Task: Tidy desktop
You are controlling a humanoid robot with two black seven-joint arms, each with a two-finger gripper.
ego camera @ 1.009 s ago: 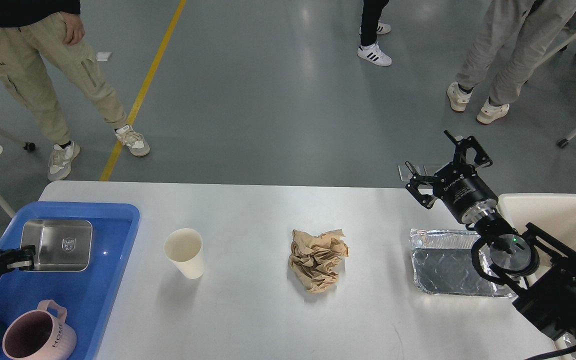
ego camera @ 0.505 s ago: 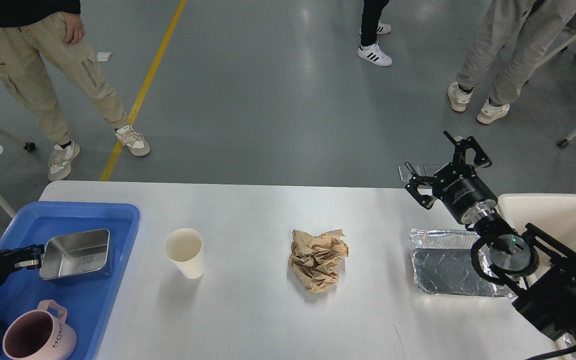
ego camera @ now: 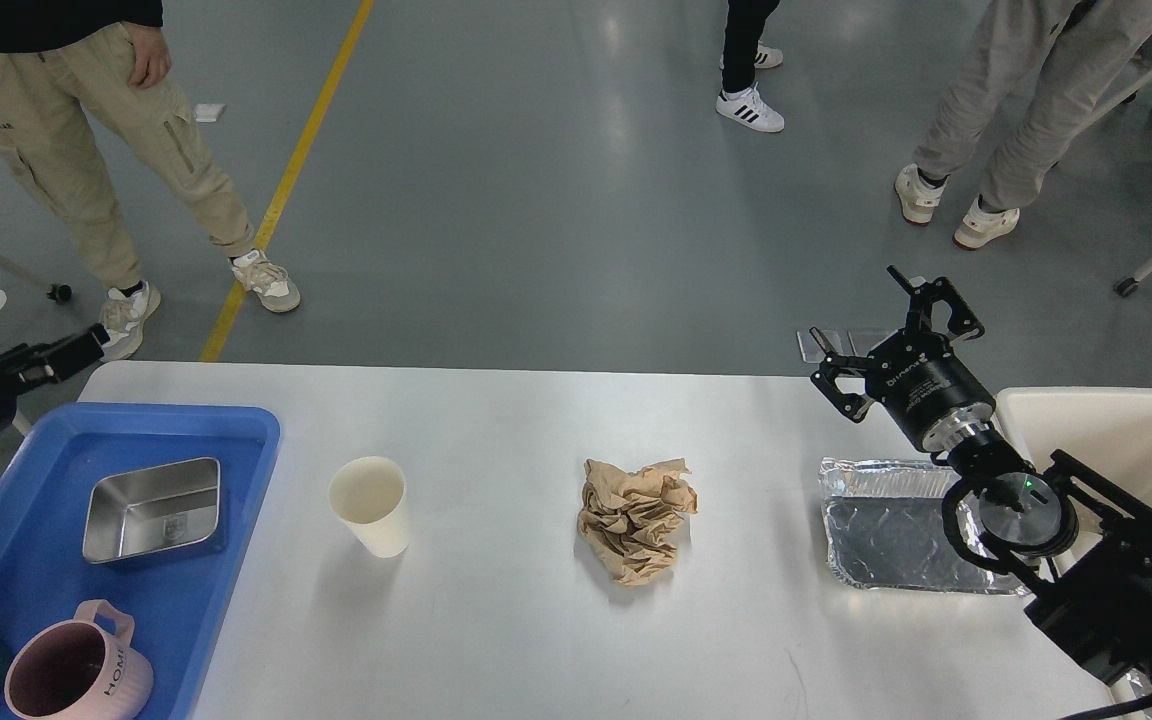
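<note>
While the left gripper (ego camera: 86, 345) hangs at the frame's left edge, jaws unreadable, the right gripper (ego camera: 881, 330) hovers mid-right, jaws apart. White table (ego camera: 536, 620) fills the lower frame, carrying paper cup (ego camera: 369, 505), crumpled paper (ego camera: 636, 520), foil tray (ego camera: 886, 530), blue tray (ego camera: 166, 600).

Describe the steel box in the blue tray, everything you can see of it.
The steel box is a shallow rectangular pan of shiny metal with rounded corners and a small emblem on its inner floor. It is open, with no lid, and looks empty. It sits in the far part of the blue tray, toward the right rim, tipped a little so its right side is raised. Neither gripper touches it; the left gripper is up beyond the tray's far corner. The pink mug stands nearer, apart from it.
</note>
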